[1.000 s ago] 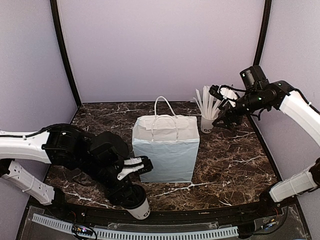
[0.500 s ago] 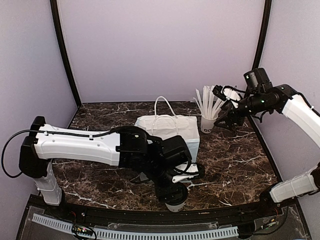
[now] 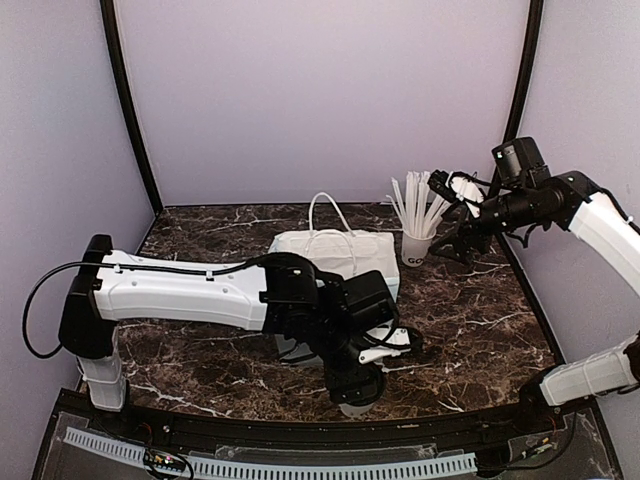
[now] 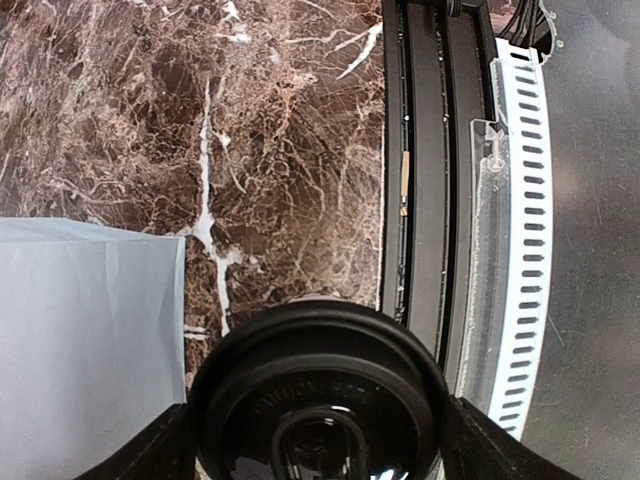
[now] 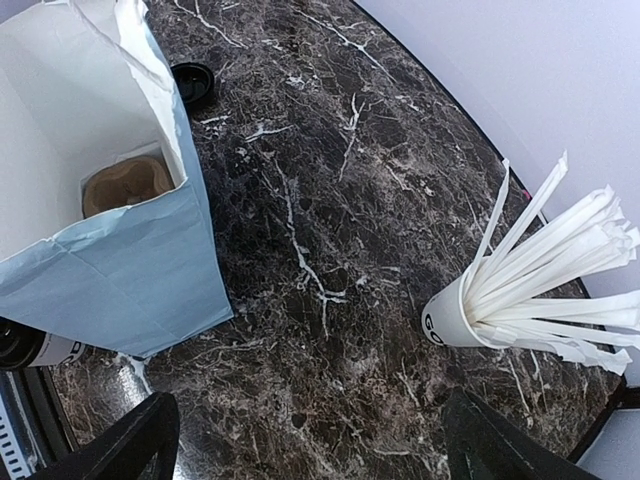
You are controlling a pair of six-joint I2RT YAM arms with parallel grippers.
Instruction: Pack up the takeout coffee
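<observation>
The takeout coffee (image 4: 318, 385), a white paper cup with a black lid, has just been let go by my left gripper (image 4: 320, 440), one finger on each side of the lid. In the top view this gripper (image 3: 357, 385) is still around it by the table's front edge, just in front of the white paper bag (image 3: 335, 258); only the cup's base (image 3: 348, 407) shows. The cup's side also shows in the right wrist view (image 5: 30, 348). My right gripper (image 3: 452, 238) is open and empty, high beside the cup of white sticks (image 3: 415, 248).
The bag (image 5: 90, 150) stands open with the brown pulp carrier (image 5: 125, 185) at its bottom. A loose black lid (image 5: 192, 82) lies on the marble behind the bag. The stick cup (image 5: 455, 315) stands at the back right. A slotted rail (image 4: 515, 250) runs along the front edge.
My left arm has swung right along the front edge with the coffee, from the front left to in front of the bag. The right arm has barely moved.
</observation>
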